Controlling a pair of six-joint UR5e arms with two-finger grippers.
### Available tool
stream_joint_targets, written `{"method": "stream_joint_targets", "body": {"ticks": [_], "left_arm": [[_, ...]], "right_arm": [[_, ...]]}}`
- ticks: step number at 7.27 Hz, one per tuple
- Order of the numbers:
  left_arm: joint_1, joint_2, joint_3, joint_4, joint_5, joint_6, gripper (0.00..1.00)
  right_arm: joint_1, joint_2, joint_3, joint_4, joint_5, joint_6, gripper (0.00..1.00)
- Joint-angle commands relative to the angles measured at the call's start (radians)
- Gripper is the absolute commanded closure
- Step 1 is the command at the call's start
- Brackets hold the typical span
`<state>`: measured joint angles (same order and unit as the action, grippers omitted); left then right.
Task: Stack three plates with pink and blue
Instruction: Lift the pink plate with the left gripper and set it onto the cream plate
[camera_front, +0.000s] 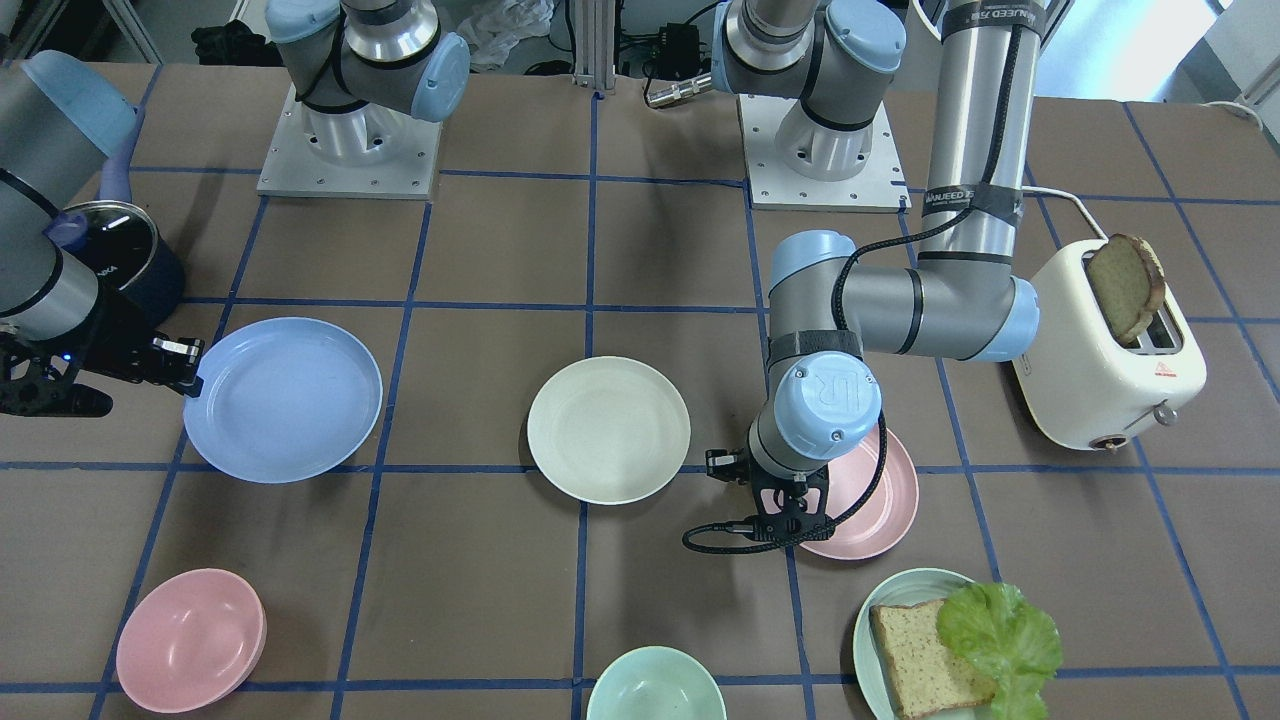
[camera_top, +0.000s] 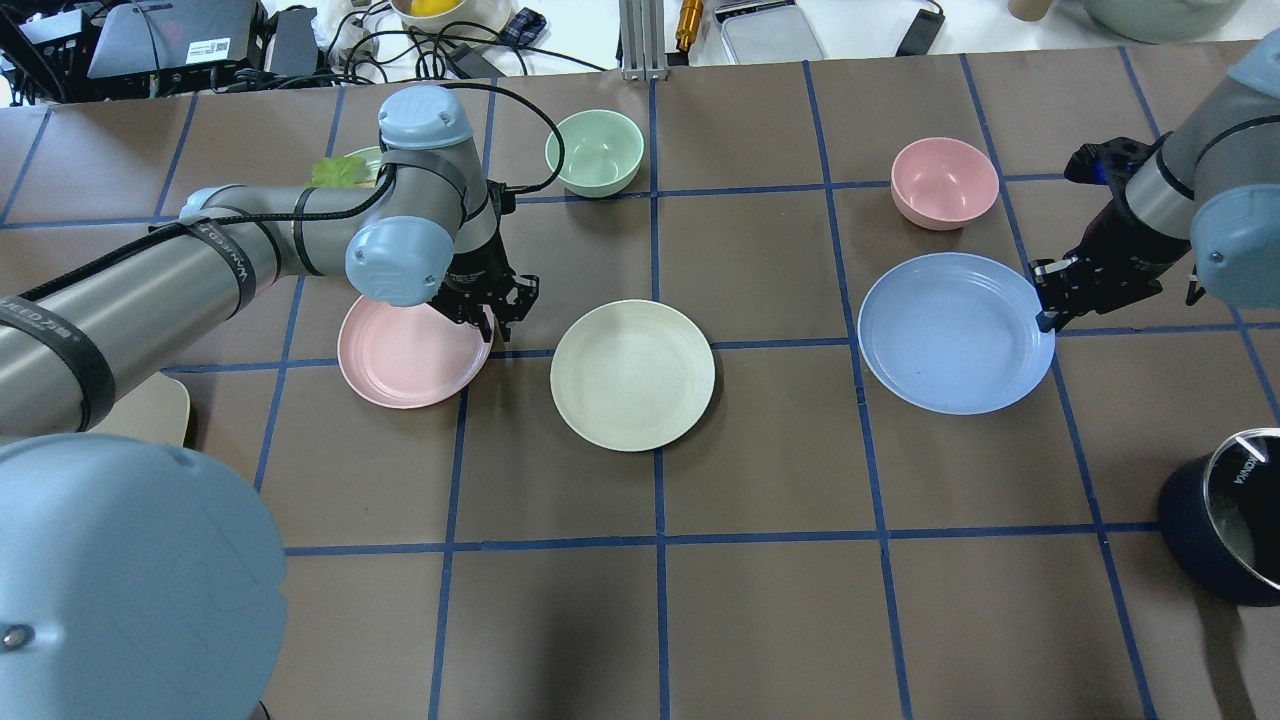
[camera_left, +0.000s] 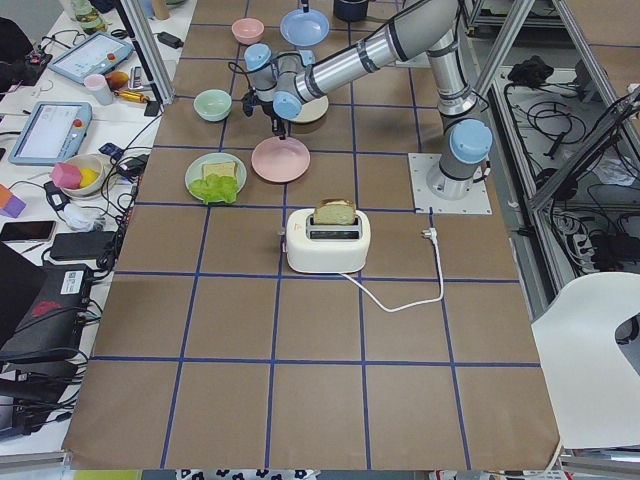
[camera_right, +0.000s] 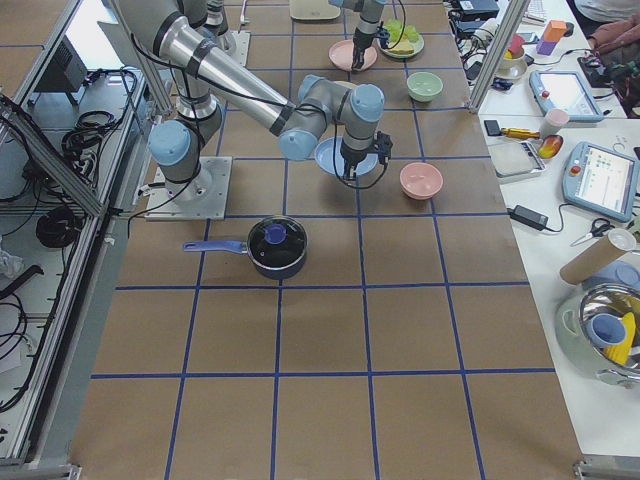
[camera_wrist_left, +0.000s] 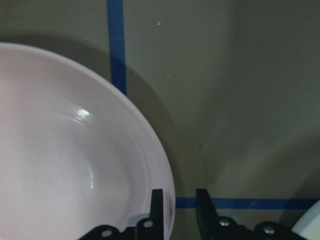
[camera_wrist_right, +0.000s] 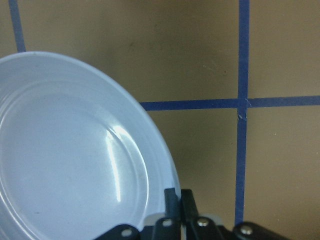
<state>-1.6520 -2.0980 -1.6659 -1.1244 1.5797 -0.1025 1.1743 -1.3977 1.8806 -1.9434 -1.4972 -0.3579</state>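
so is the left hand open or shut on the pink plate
Open. In the left wrist view the left hand straddles the rim of the pink plate, with a clear gap outside the rim.

Black strap (camera_front: 968, 197): "WANUEED 75", white print, letters partly unclear.
Blue joint cap (camera_front: 828, 395): "UR" logo, embossed.
Pot lid (camera_top: 1245, 478): "KONKA".
Toaster (camera_front: 1100, 375): red triangle sign; small print illegible.

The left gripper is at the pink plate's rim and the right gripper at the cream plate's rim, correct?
No. The right gripper is at the rim of the light blue plate, as the overhead view shows. The left gripper is at the pink plate.
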Motion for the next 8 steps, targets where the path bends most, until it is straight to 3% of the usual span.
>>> {"method": "stream_joint_targets", "body": {"ticks": [1, 4, 8], "left_arm": [[-0.002, -0.005, 0.003, 0.001, 0.038, 0.001, 1.0], [-0.079, 0.058, 0.021, 0.0, 0.063, -0.008, 1.0], [-0.297, 0.04, 0.156, -0.087, 0.049, -0.388, 1.0]], "right_arm": [[0.004, -0.001, -0.005, 0.014, 0.0, 0.002, 1.0], [0.007, -0.003, -0.047, 0.076, 0.003, 0.011, 1.0], [0.027, 0.005, -0.067, 0.086, -0.009, 0.028, 1.0]]}}
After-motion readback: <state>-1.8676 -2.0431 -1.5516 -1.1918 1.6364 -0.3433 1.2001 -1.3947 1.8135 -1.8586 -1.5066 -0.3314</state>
